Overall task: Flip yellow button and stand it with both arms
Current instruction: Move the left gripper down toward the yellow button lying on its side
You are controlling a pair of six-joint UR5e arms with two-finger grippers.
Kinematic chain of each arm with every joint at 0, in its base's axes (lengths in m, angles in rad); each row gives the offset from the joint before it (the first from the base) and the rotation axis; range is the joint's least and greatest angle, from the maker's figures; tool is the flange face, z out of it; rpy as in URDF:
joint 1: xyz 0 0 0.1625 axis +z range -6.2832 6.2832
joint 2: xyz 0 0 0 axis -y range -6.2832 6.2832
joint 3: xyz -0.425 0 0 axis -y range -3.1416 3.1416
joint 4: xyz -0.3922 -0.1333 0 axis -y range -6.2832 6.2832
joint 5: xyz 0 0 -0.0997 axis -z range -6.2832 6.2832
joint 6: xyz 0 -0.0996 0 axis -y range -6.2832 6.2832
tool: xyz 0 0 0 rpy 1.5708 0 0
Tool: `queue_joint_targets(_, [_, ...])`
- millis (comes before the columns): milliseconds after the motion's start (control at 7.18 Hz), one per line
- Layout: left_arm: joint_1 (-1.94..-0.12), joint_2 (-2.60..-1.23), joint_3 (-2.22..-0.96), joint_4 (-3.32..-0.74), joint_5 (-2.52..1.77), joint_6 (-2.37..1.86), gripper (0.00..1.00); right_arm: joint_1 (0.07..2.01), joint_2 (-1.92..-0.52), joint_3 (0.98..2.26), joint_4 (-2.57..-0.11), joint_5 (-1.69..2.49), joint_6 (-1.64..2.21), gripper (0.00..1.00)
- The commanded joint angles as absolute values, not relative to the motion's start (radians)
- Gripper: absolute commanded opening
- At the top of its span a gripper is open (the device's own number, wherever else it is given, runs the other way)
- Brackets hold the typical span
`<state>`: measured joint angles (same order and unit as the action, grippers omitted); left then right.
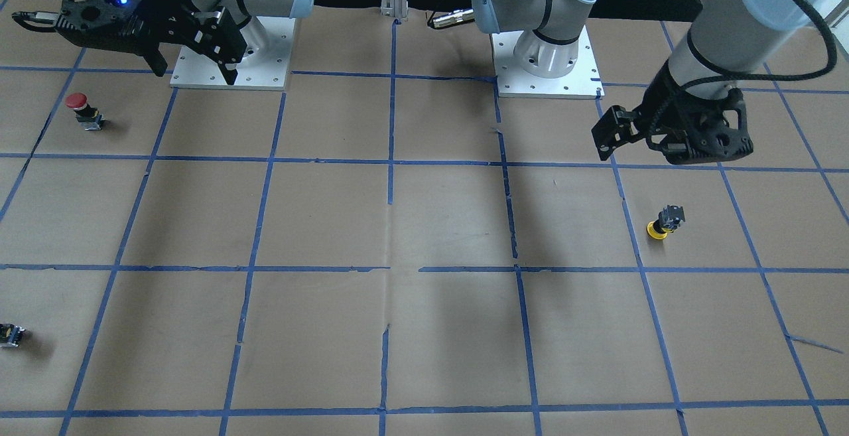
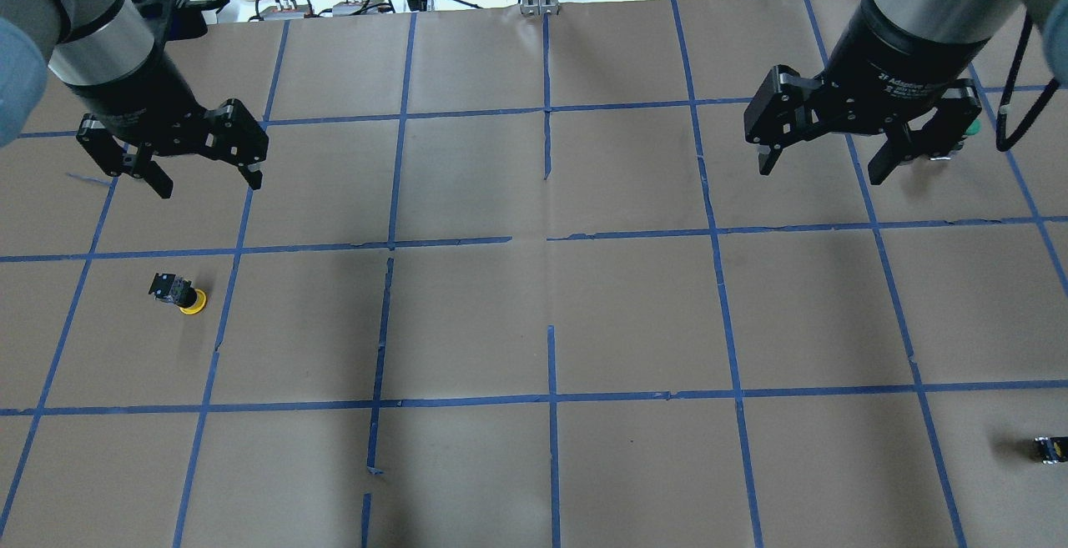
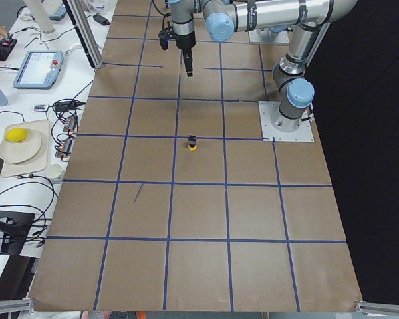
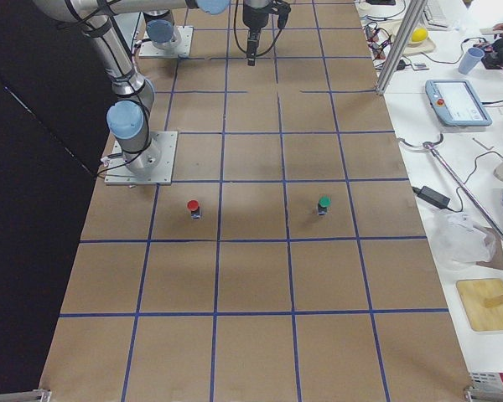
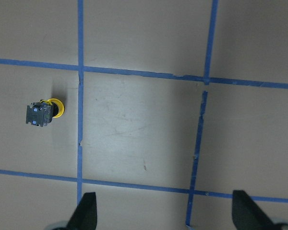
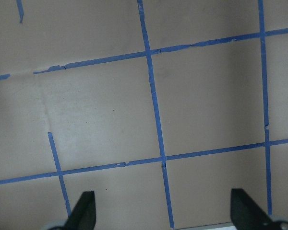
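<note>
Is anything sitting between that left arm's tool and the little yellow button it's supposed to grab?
No, nothing visible is in the way. The left tool hangs open above the table, and only bare table surface lies between it and the yellow button.

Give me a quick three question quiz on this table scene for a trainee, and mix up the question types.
1. True or false: the left gripper is holding the yellow button.
2. On which arm's side of the table does the yellow button sit? A) left B) right C) dead centre
3. Fill in: the right gripper is ___, with nothing between its fingers.
Key: 1 false; 2 A; 3 open.
</note>
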<state>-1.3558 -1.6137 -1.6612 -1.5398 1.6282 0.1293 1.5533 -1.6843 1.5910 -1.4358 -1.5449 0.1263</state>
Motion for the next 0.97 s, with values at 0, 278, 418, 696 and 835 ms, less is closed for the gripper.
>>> queue_joint_targets(0, [-1.242, -1.673, -1.756, -1.377, 1.634, 0.371, 0.99, 1.54, -1.687, 1.598, -1.436, -1.549, 0.124, 1.0])
queue_joint_targets(278, [-1.099, -1.741, -1.856, -1.178, 1.635, 0.556, 0.99, 1.548, -1.687, 1.6, -1.434, -1.549, 0.124, 1.0])
queue_joint_targets(418, [-1.074, -1.788, -1.871, -1.06, 1.635, 0.66, 0.99, 1.54, -1.687, 1.6, -1.436, -1.551, 0.124, 1.0])
queue_joint_targets(696, [-1.069, -1.853, -1.894, -1.057, 1.637, 0.749, 0.99, 1.546, -1.687, 1.6, -1.448, -1.545, 0.13, 1.0])
queue_joint_targets(835, [-1.068, -1.862, -1.917, -1.046, 1.641, 0.743, 0.99, 1.546, -1.686, 1.601, -1.437, -1.551, 0.141, 1.0])
